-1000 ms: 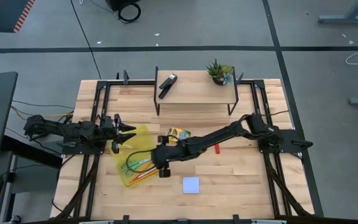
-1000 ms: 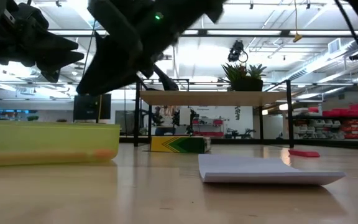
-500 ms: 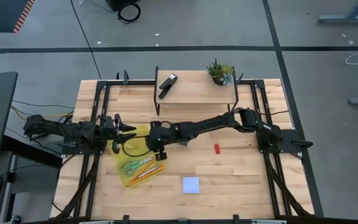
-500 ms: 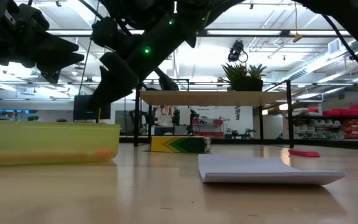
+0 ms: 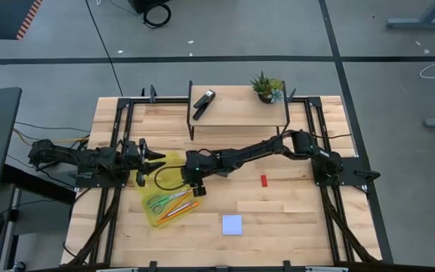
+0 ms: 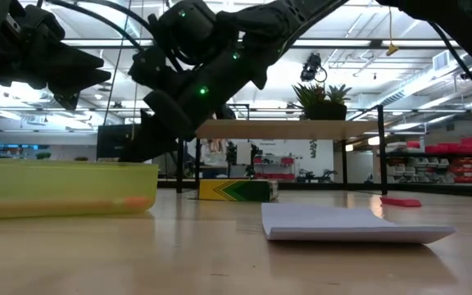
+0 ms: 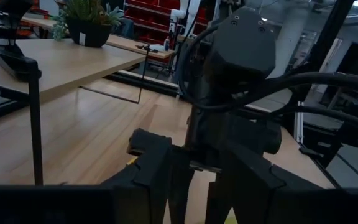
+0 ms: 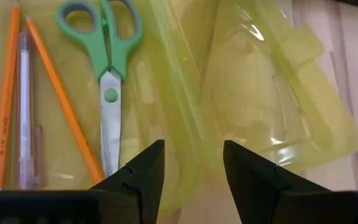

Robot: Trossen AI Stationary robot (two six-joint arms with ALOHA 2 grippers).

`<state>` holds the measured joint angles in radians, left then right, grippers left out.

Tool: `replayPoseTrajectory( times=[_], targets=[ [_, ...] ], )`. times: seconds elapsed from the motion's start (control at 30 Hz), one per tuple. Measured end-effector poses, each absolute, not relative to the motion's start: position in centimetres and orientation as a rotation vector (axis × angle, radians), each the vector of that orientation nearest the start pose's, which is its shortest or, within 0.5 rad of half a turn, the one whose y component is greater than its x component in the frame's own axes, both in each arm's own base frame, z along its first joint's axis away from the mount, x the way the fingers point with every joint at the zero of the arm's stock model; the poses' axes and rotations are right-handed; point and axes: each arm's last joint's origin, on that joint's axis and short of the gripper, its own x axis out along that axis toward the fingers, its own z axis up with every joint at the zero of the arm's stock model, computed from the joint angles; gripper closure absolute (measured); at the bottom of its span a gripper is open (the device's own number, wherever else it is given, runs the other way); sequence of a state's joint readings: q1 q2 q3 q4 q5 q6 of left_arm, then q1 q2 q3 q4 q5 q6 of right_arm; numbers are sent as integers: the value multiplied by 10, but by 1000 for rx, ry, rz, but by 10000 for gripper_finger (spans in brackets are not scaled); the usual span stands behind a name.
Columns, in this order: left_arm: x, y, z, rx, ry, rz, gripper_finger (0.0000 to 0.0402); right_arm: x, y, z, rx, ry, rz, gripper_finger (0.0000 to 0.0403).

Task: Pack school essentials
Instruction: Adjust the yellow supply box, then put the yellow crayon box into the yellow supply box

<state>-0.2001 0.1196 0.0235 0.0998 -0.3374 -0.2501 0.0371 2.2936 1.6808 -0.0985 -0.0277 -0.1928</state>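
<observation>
Green-handled scissors (image 8: 107, 74) and orange pencils (image 8: 64, 102) lie in the open yellow case (image 5: 151, 198) near the table's left edge; pale blue note pad (image 5: 232, 224) lies flat near the front edge

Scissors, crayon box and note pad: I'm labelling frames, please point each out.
scissors (image 8: 109, 74), right wrist view, on the blade pivot.
crayon box (image 6: 236, 190), low view, on its front face.
note pad (image 5: 232, 224), high view, on its top sheet.

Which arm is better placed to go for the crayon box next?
Right. Its open gripper hangs over the yellow case, with the crayon box just beyond that arm. The left gripper sits at the case's far-left edge, with the right arm between it and the box.
</observation>
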Motion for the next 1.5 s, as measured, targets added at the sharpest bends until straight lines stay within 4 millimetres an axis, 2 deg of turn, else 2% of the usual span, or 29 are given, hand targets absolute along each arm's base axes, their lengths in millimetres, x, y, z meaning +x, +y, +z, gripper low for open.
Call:
replayPoseTrajectory(
  times=[0.2, 0.43, 1.07, 1.3, 1.5],
  targets=[
    [102, -11, 172, -250, -21, 136, 249, 501, 14, 144, -139, 718, 114, 232],
    [102, -11, 172, -250, -21, 136, 255, 498, 21, 142, -91, 759, 125, 239],
    [102, -11, 172, -250, -21, 135, 255, 492, 74, 141, 30, 782, 45, 242],
    [102, -11, 172, -251, -21, 136, 254, 493, 77, 143, 58, 754, -16, 242],
    [102, -11, 172, -250, -21, 136, 249, 499, 74, 156, 3, 733, -21, 242]
  ],
)
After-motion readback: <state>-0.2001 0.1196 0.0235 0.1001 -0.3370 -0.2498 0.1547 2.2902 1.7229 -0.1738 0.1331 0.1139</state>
